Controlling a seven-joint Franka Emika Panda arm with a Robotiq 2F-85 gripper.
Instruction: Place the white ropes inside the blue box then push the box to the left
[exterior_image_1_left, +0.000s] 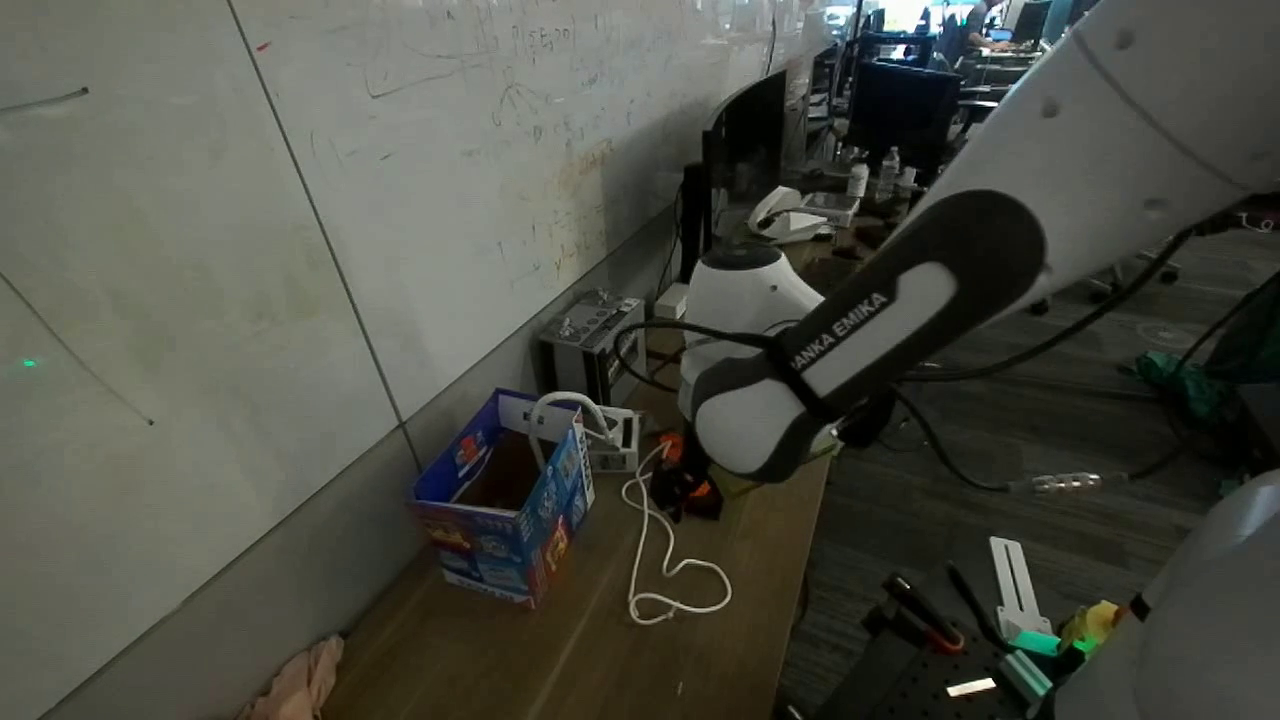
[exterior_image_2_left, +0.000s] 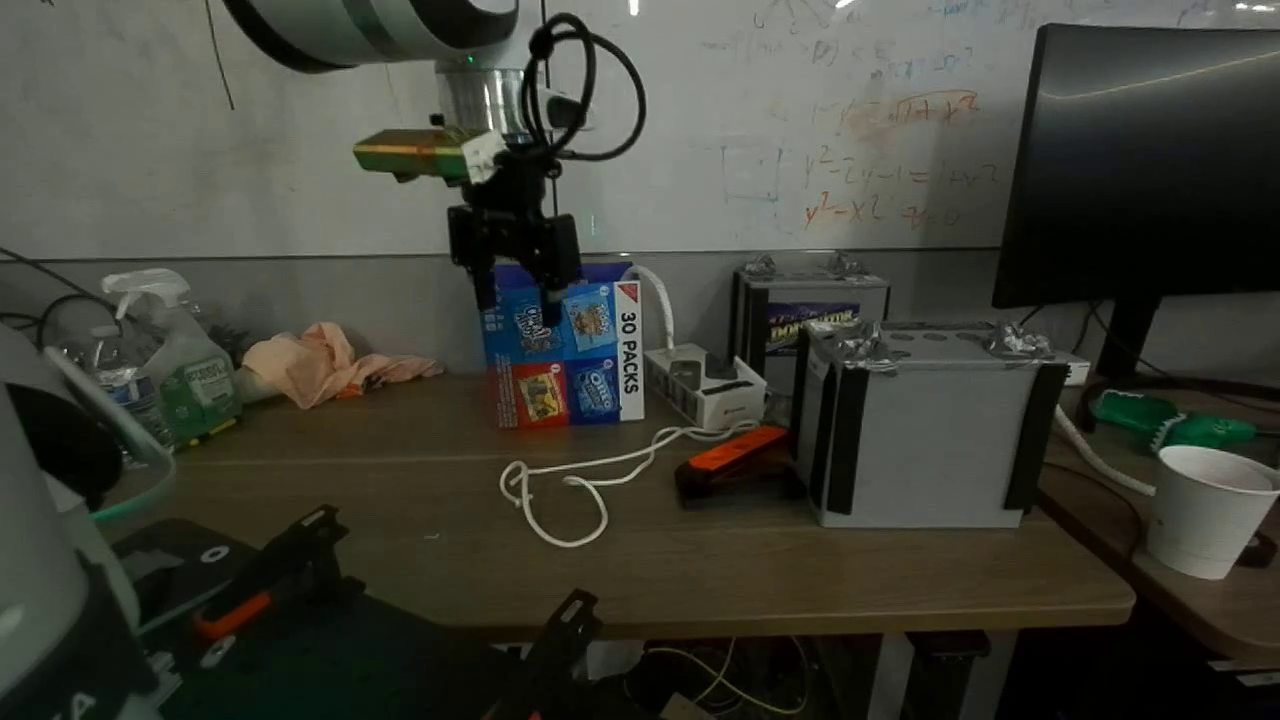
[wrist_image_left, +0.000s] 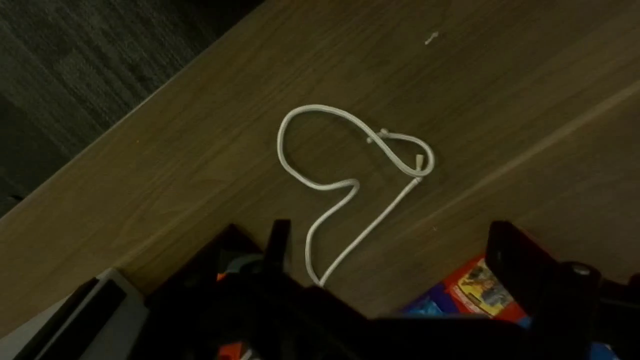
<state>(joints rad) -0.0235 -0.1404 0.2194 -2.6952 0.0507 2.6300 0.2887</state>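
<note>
Tabletop (exterior_image_2_left: 640, 585): rope (wrist_image_left: 320, 187) seemingly below hand (exterior_image_2_left: 518, 303)

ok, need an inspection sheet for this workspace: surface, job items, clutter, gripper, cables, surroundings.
Surface: brown wood-grain table; tiny white scrap on it.
Job items: thin white rope lies loosely looped on the table, outside the upright, open-topped blue printed cardboard box.
Clutter: black-and-orange tool, grey box-shaped case, crumpled peach cloth.
Gripper: black two-finger gripper open above the table; held item, nothing seen.
Cables: black cable looped above the gripper; thick white cord, rope or cable unclear, arches over the box's rim.
Surroundings: whiteboard with handwriting, black flat-screen monitor, what looks like a person far back.
</note>
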